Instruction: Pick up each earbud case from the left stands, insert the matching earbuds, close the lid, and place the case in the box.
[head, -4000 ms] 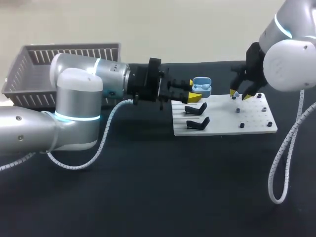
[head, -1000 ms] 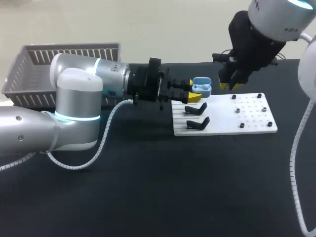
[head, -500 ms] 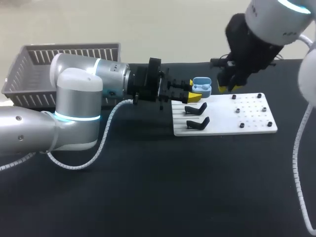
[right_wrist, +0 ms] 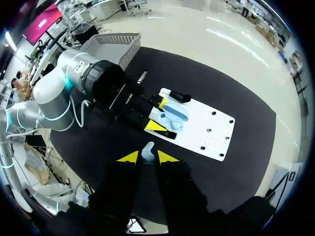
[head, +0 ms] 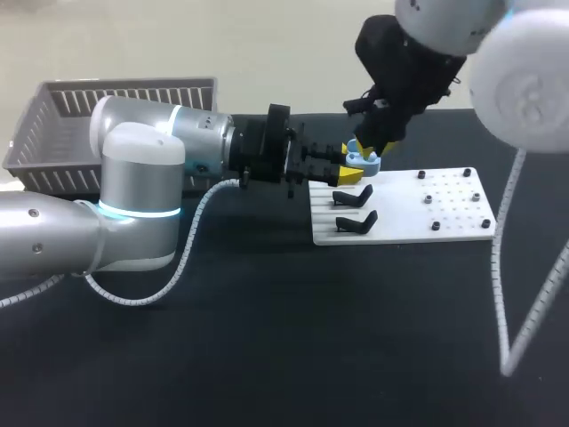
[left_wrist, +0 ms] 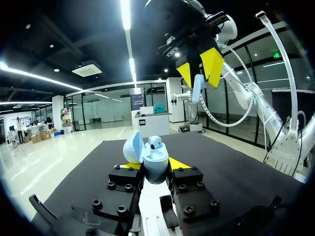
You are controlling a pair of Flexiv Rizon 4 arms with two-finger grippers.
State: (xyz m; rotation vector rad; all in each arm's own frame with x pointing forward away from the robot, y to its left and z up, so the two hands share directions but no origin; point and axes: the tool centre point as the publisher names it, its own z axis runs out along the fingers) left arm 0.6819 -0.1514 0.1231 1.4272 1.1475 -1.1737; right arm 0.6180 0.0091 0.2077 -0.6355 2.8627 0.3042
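The pale blue, egg-shaped plastic earbud case (left_wrist: pixel 155 166), lid open, is clamped by the left end effector (head: pixel 349 162) at the flat white board (head: pixel 444 218)'s ten o'clock corner, so the right end effector (right_wrist: pixel 147 157), pinching a small blue earbud (right_wrist: pixel 147 149) above it, should align with a free socket, then lower slowly.
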